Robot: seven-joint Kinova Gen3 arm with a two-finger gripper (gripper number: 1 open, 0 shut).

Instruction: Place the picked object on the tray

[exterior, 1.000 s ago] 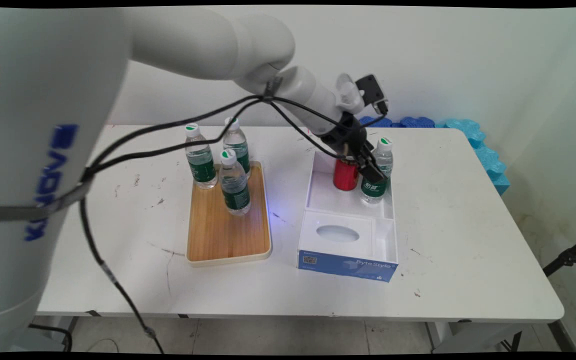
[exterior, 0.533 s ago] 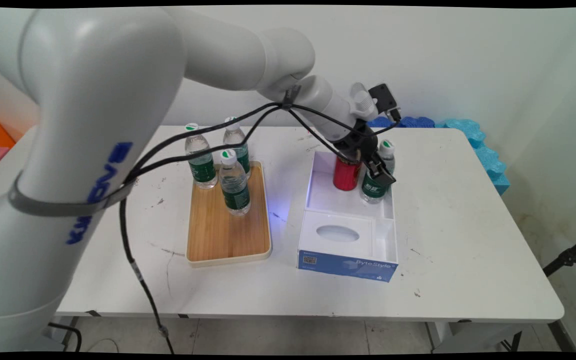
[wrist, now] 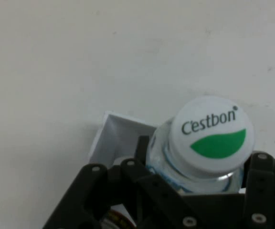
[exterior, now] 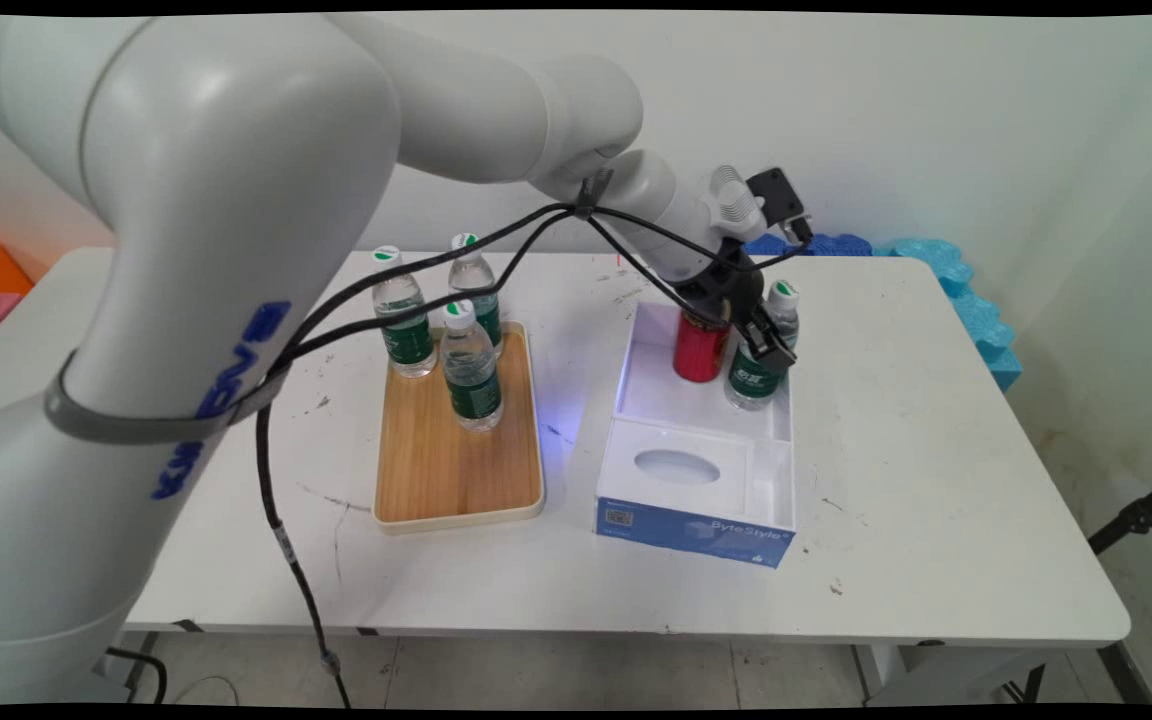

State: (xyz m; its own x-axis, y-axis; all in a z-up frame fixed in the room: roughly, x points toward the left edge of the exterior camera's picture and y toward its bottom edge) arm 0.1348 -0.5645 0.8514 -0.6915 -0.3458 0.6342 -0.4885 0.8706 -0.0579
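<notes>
Counter (exterior: 936, 480) is carrying a white box (exterior: 701, 470) near its middle. Claw (exterior: 758, 345) is pinching a water bottle (exterior: 758, 372) in the box's far right corner, beside a red can (exterior: 699, 348). Bottle is probably smooth and slightly squashy; the body under the shoulder looks the safest hold.

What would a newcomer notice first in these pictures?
First, the black gripper set around a water bottle in the far compartment of the white box, right beside a red can. In the hand view that bottle's white cap with its green leaf sits between the gripper's links. To the left, three more bottles stand at the far end of a wooden tray.
</notes>
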